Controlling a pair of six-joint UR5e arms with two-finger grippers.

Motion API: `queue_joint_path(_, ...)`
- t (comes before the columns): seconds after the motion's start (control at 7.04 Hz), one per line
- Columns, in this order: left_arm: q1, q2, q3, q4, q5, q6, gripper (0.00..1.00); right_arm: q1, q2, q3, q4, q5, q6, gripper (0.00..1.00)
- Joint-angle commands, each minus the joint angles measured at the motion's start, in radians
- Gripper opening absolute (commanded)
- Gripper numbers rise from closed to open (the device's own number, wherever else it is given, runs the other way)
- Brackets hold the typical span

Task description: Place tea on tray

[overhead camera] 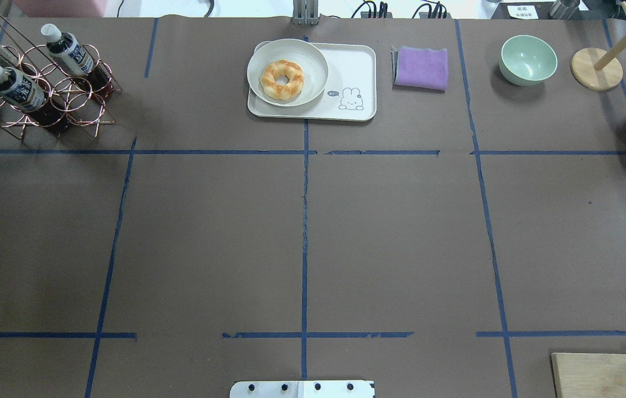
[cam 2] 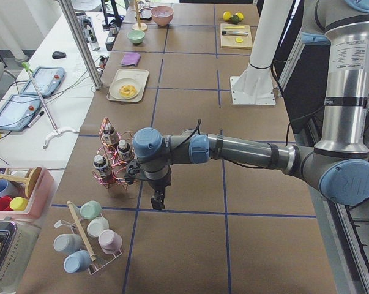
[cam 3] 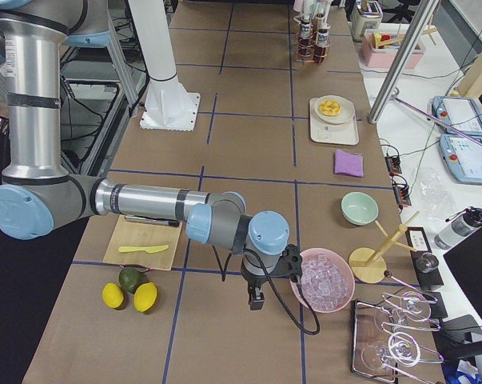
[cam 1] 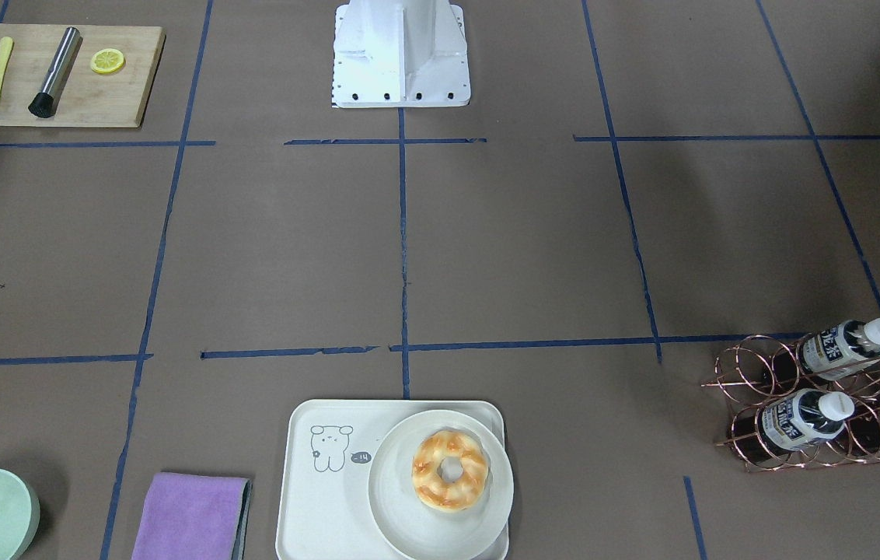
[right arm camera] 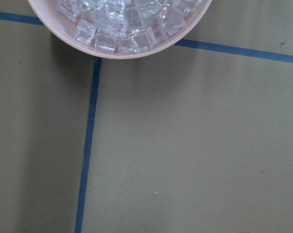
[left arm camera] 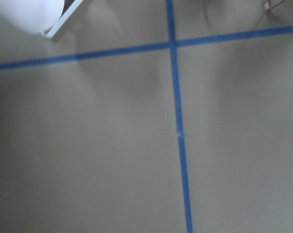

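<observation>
Three tea bottles stand in a copper wire rack, side by side. The rack also shows in the overhead view. The cream tray with the cartoon bear sits at the table's far middle and carries a round plate with a doughnut. My left gripper hangs just beside the rack, pointing down. My right gripper hangs at the other end. I cannot tell whether either is open.
A purple cloth, a green bowl and a wooden stand lie right of the tray. A pink bowl of ice is by my right gripper. A wooden board holds a knife, muddler and lemon slice.
</observation>
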Motion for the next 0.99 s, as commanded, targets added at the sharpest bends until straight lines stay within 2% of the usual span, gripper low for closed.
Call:
queue_joint_path(0.0,0.001,-0.065,0.013,-0.129,-0.009,0.0,1.0,0.0,0.0,-0.001,0.0,0.007,0.002,1.0)
queue_joint_path(0.28,0.001,-0.053,-0.008,-0.267,-0.004,-0.006,1.0,0.001,0.0,0.0,0.0,0.03,0.004,1.0)
queue_joint_path(0.43,0.001,-0.051,0.008,-0.35,-0.007,-0.078,1.0,0.0,0.0,-0.001,0.0,0.03,0.004,1.0)
queue_joint_path(0.71,0.03,0.005,0.037,-0.714,0.035,-0.39,1.0,0.0,0.0,-0.001,0.0,0.032,0.005,1.0)
queue_joint_path(0.85,0.099,0.007,0.046,-0.852,0.078,-0.599,1.0,0.0,0.0,-0.001,0.0,0.032,0.005,1.0)
